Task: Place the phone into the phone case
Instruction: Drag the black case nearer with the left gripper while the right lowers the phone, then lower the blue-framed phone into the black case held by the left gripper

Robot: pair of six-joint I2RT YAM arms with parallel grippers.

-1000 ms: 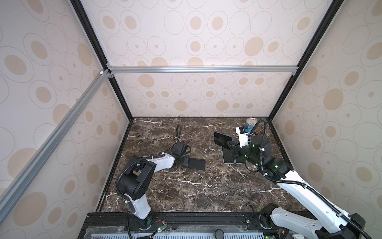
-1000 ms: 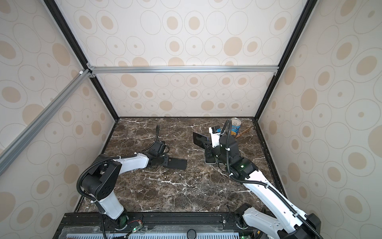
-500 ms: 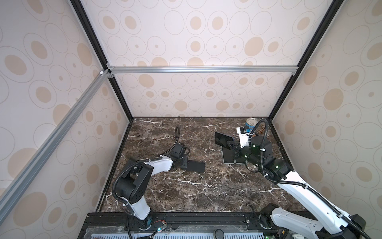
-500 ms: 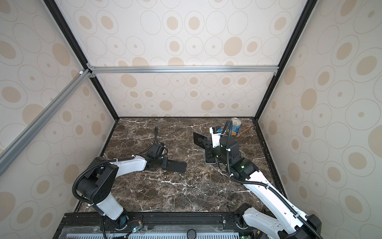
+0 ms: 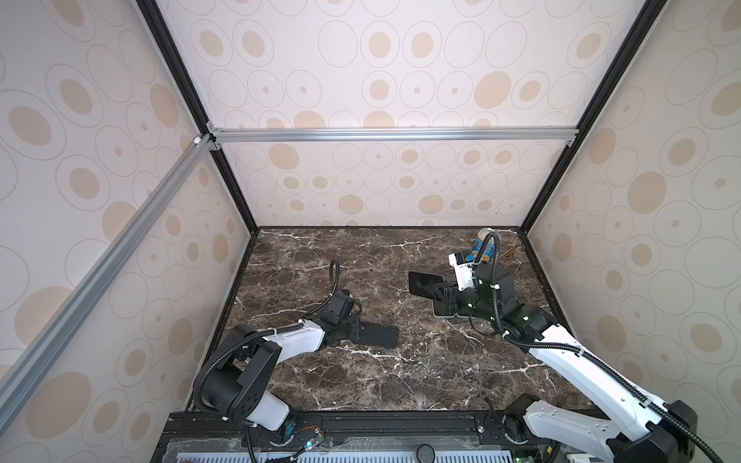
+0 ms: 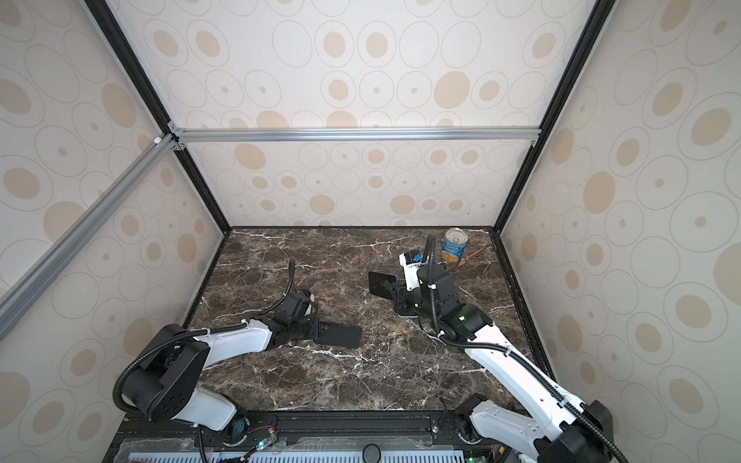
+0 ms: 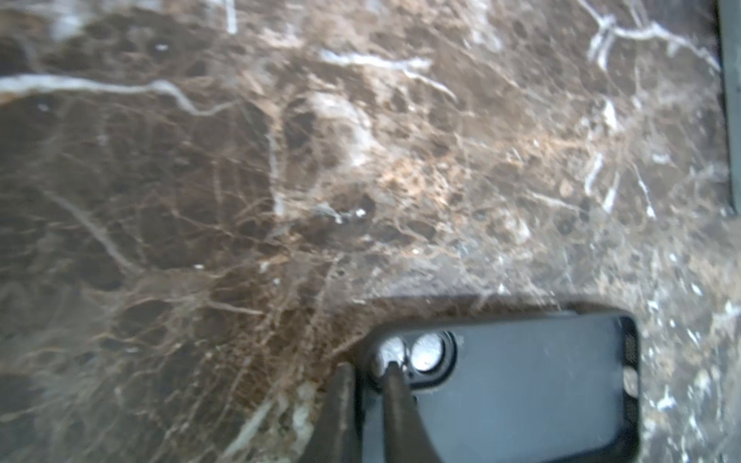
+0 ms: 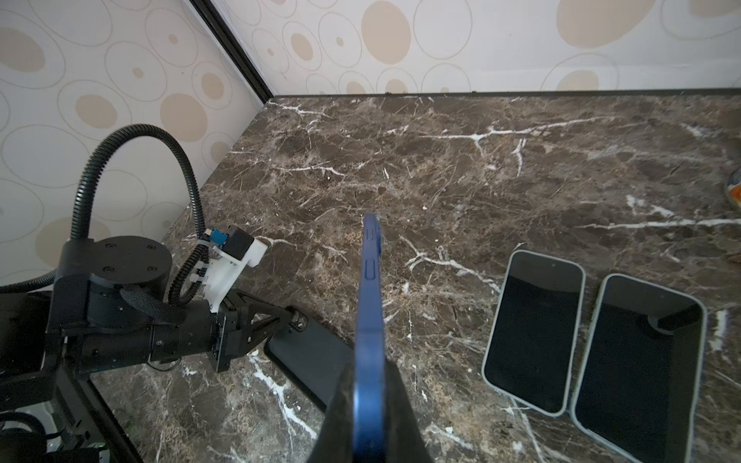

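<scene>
- In both top views, the right gripper (image 5: pixel 441 290) is clenched on one blue phone (image 5: pixel 423 284), which it holds clear above the table (image 5: pixel 401 381). One black phone case (image 5: pixel 379 336) lies flat, well to its left, with the left gripper (image 5: pixel 363 330) at its near end. One can (image 6: pixel 455 244) stands in the back corner.
- In the left wrist view, two fingers (image 7: pixel 397 401) nip the phone case's end wall beside the camera cutout (image 7: pixel 421 356). So small a bite may slip, or tip the phone case, once the phone presses in.
- In the right wrist view, the phone (image 8: pixel 371 304) is clamped by its faces at one end, so it may pivot in the jaws or catch the phone case's rim. Two light-rimmed dark slabs (image 8: pixel 533 332) lie side by side, and either could be mistaken for the target.
</scene>
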